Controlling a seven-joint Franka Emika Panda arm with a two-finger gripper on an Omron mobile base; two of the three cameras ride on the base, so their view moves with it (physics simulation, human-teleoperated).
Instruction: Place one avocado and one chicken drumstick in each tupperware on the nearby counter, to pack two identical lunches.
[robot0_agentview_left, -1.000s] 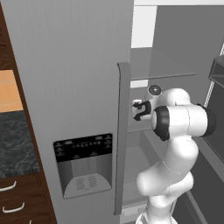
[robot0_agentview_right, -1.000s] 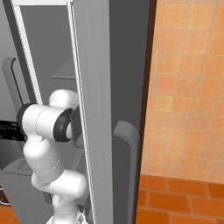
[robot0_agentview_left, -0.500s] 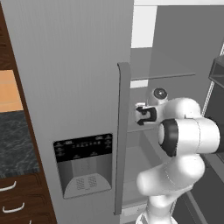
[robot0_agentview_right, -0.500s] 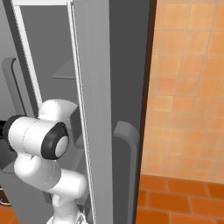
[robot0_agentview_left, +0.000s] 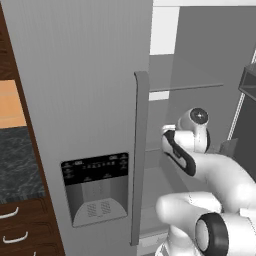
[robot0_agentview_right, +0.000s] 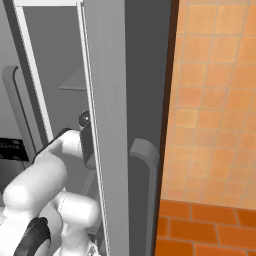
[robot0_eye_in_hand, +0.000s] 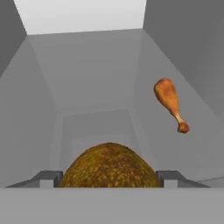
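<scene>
Inside the open fridge, a brown-green speckled avocado sits between my two fingertips, touching both, and my gripper is shut on it. A chicken drumstick lies further in on the right, apart from the gripper, with its bone end toward me. In the left base view my hand reaches into the fridge, past the door handle. The counter, with dark wooden drawer fronts below it, is at the far left. The tupperware is out of view.
The grey fridge door, with its tall handle and a dispenser panel, stands close on my left. A glass shelf hangs above the hand. The other door's edge and an orange tiled wall are on the right.
The arm has folded, with its elbow dropping low and toward the cameras. The hand has stayed inside the fridge, slightly lower.
</scene>
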